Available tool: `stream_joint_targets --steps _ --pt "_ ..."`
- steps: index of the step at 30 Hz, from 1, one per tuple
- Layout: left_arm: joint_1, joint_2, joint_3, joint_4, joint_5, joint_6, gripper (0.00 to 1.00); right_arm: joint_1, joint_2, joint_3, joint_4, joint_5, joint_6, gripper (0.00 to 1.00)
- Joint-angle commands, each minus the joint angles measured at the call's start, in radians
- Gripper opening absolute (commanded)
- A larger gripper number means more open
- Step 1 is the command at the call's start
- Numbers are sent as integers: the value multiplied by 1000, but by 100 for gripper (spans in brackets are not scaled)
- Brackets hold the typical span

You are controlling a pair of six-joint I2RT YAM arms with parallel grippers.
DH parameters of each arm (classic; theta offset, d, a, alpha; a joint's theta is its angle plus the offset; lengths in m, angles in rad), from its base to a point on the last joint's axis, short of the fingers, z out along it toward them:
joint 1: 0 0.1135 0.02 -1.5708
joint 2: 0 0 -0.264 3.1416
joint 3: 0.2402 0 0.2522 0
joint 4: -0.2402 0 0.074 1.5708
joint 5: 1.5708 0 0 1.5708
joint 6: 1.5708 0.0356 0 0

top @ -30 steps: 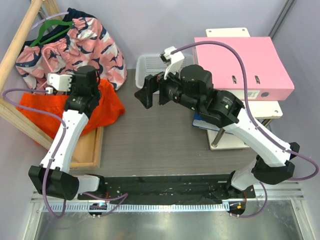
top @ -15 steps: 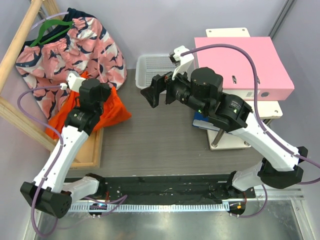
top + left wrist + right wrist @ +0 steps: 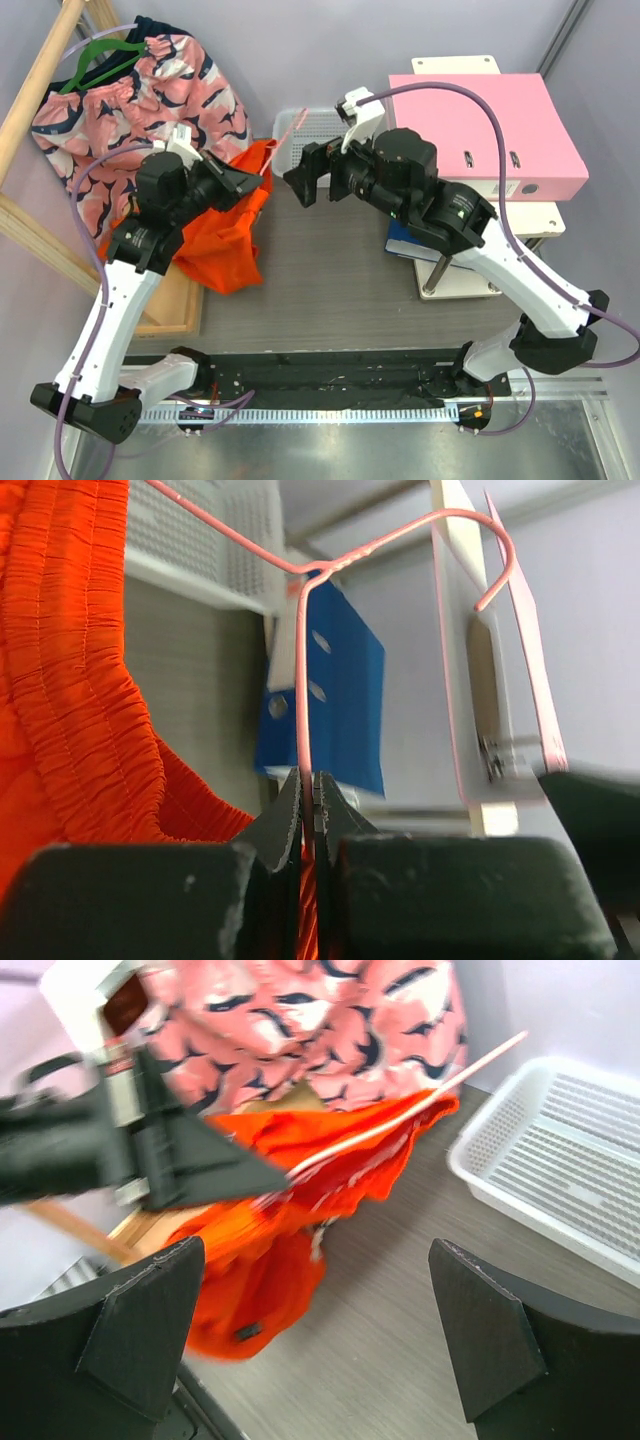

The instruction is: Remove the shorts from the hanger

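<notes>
Grey wood-grain table (image 3: pixel 330 300) is being shared by both arms. Toward its left side, the shorts (image 3: pixel 225 245) are being held up in a loose orange bunch, and in the top view their left part is being seen over a wooden tray (image 3: pixel 185 290). Just above them, the hanger (image 3: pixel 300 680) is being pinched at one thin pink wire by the left gripper (image 3: pixel 312 800), whose jaws are being pressed tight on it. In the left wrist view the gathered waistband is being bunched just left of that wire. The hanger's far end is being pointed toward a white basket (image 3: pixel 318 122). Facing the left gripper and just apart from it, the right gripper (image 3: pixel 320 1330) is being held spread wide, its fingers (image 3: pixel 150 1330) touching no cloth. To the right, a blue folder (image 3: pixel 400 243) is being mostly hidden by the right arm. Behind that, a pink binder (image 3: pixel 490 130) is being rested on a white stand, and its spine label is too small to be read. Farthest back on the left, a pink patterned garment (image 3: pixel 170 80) is being hung from a green hanger (image 3: pixel 100 55) beside a wooden rail (image 3: pixel 40 75).
</notes>
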Motion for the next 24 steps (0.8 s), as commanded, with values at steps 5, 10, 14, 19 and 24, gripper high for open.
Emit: stream_joint_targets --steps 5,10,14,19,24 --pt "41 42 116 25 399 -50 0 -154 76 99 -38 -80 85 100" --pt "100 57 153 107 509 -143 0 -155 57 101 -38 -37 75 100" --pt "114 59 150 172 532 -185 0 -160 52 124 -23 0 134 99" --pt "114 50 93 264 555 -258 0 -158 89 98 65 23 289 93" --pt "116 50 96 311 595 -301 0 -158 116 133 100 120 247 84"
